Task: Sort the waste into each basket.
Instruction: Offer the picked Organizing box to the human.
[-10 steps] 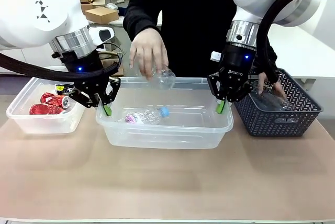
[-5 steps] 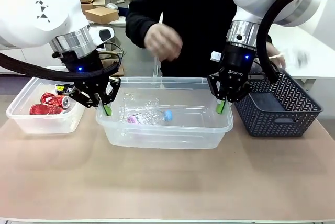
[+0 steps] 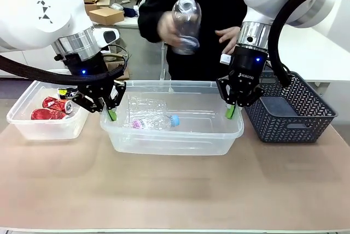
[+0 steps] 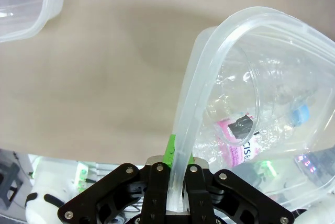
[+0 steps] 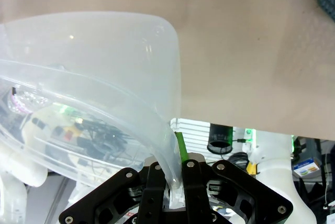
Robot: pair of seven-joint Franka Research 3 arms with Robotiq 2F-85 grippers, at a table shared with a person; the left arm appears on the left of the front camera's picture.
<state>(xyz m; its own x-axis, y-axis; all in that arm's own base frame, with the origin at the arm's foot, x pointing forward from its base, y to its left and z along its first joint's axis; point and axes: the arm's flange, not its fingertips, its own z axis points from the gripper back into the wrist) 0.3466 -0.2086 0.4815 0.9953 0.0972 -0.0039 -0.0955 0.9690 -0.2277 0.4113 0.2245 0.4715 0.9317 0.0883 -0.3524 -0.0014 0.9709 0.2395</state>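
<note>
Left gripper and right gripper are each clamped on the wide tub's end rims; grip it level while the person's hand sorts a bottle.

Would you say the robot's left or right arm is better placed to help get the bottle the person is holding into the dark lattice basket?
Right, probably: the right gripper is beside the lattice basket, though shut on the wide tub rim like the left gripper. The bottle is in the person's hand.

Wide tub at table centre, bottles inside; small tub with cans to its left, lattice basket to its right; another bottle held above, behind.
</note>
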